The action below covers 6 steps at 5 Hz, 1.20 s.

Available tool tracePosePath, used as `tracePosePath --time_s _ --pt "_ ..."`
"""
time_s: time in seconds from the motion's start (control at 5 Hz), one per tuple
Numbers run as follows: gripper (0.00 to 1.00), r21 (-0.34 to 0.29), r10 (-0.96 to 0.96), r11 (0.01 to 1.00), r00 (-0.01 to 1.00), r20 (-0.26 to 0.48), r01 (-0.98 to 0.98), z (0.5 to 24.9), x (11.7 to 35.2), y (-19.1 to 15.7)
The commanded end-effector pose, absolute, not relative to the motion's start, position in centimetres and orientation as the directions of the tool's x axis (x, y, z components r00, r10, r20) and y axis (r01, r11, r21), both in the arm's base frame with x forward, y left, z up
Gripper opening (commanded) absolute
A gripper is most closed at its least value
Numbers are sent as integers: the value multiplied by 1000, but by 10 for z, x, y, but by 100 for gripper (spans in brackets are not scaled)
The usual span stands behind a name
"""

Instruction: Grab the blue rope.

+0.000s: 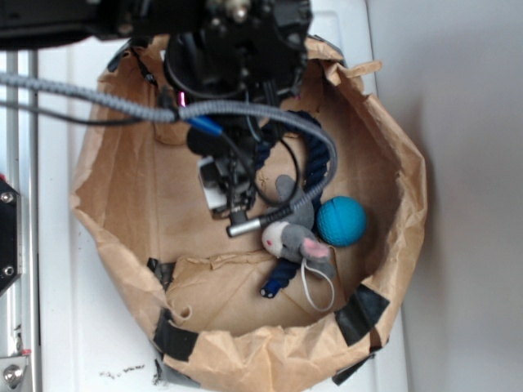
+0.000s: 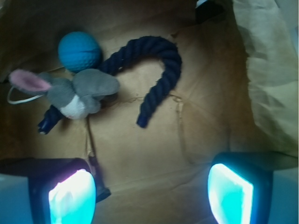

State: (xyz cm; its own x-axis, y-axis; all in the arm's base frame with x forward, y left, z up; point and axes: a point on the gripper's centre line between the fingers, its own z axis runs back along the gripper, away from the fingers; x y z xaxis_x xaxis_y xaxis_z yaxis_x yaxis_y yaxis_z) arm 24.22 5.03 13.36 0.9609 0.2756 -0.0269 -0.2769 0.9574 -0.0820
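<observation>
The blue rope (image 2: 164,52) is a thick dark navy twisted cord bent like a hook, lying on the brown paper floor. One arm runs under the grey plush mouse (image 2: 77,91), and its end pokes out beyond the toy. In the exterior view the blue rope (image 1: 319,155) curves beside the arm and reappears below the mouse (image 1: 292,237). My gripper (image 2: 152,196) is open above bare paper, short of the rope's free end, with nothing between its glowing pads (image 2: 72,198). In the exterior view the gripper (image 1: 222,189) hangs left of the toys.
A round teal ball (image 2: 79,50) rests against the mouse and rope; the same ball (image 1: 340,221) shows in the exterior view. The crumpled paper bag wall (image 2: 266,70) rises close on the right, and its rim (image 1: 400,171) rings the whole area. Cables (image 1: 98,96) cross the left.
</observation>
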Motion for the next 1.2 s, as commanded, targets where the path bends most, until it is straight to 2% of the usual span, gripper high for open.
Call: tracePosePath --time_s 0.0,0.2,0.6,0.8,1.0 --pt "100 -79 263 962 964 23 -261 144 243 53" --pt "100 -79 263 962 964 23 -261 144 243 53" --pt "100 -138 314 944 946 79 -301 123 261 45" --pt "100 -119 344 937 931 125 -330 112 269 36" --pt "100 -104 362 931 924 125 -350 103 275 36"
